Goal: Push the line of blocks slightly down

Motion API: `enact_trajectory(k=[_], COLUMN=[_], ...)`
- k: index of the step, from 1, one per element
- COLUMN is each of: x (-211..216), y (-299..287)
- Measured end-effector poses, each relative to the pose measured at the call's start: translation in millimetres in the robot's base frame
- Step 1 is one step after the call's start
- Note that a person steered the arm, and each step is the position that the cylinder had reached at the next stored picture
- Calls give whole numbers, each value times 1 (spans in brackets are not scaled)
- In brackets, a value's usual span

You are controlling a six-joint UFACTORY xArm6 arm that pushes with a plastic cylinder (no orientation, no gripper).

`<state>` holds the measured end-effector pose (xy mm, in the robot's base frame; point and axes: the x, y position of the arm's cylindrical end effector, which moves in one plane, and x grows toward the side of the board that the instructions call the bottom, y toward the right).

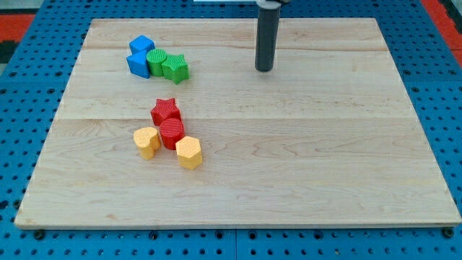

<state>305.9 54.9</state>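
Note:
A short line of blocks lies at the view's upper left: two blue blocks, one behind the other, then a green cylinder and a green star. Below it a second group holds a red star, a red cylinder, a yellow heart and a yellow hexagon. My tip rests on the board near the top centre, well to the right of the green star and apart from every block.
The wooden board lies on a blue pegboard table. Its edges show on all sides.

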Motion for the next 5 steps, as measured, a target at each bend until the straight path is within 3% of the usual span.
enact_trajectory(k=[1,2,3,5], x=[-44,-34,1,-15], y=[-16,-72,-84,-83])
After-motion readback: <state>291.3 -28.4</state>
